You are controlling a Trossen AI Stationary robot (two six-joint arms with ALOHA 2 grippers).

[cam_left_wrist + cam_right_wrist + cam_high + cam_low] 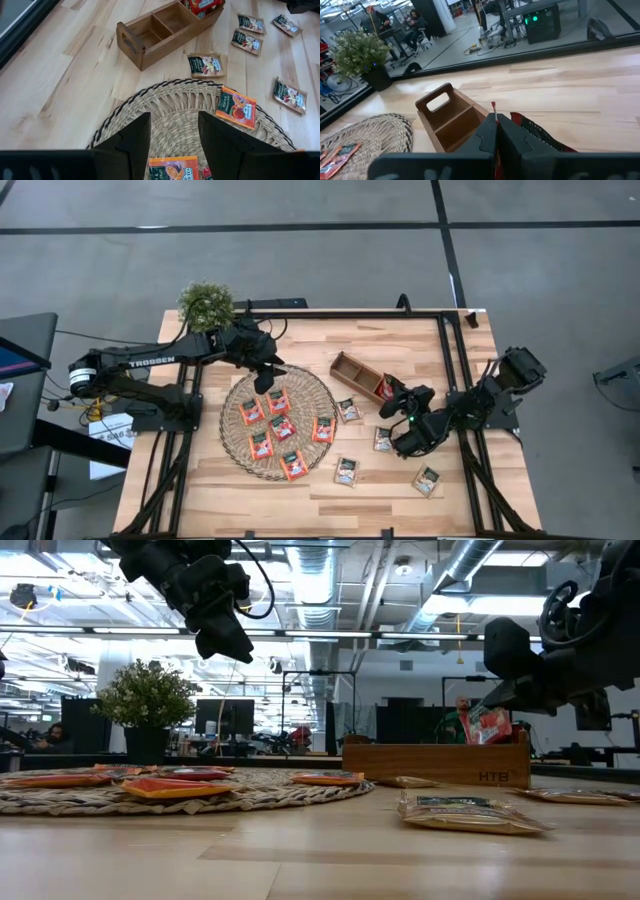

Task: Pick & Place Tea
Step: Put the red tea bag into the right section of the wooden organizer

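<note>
**Inspector:** Take the wooden tray [358, 374] as reference. What lay nearest the table's front edge?

**Recorder:** Two green-and-pale sachets [347, 471] lay flat on the bare table [400, 340], well in front of the tray, one of them farther to the right side. Three more green ones lay closer, in front of the tray. None touched it.

**Inspector:** And the wicker mat [236, 442]?

**Recorder:** It lay left of and in front of the tray, not touching it. Six red-orange sachets [283, 429] were scattered flat across its weave.

**Inspector:** The right gripper [391, 388]?

**Recorder:** It was at the tray's right-hand end, jaws pinched fully together on a red sachet [487, 725]. In the low view the sachet stood upright, its lower part inside the tray's end compartment. Whether it rested on the tray floor could not be determined.

**Inspector:** The left gripper [266, 380]?

**Recorder:** It hung above the mat's far edge, left of the tray, raised clear of the surface. Its fingers [135, 140] stood part way apart, with nothing between them.

**Inspector:** Beyond the tray?

**Recorder:** A potted plant [206, 304] stood at the table's far left corner, well away from the tray.
</note>
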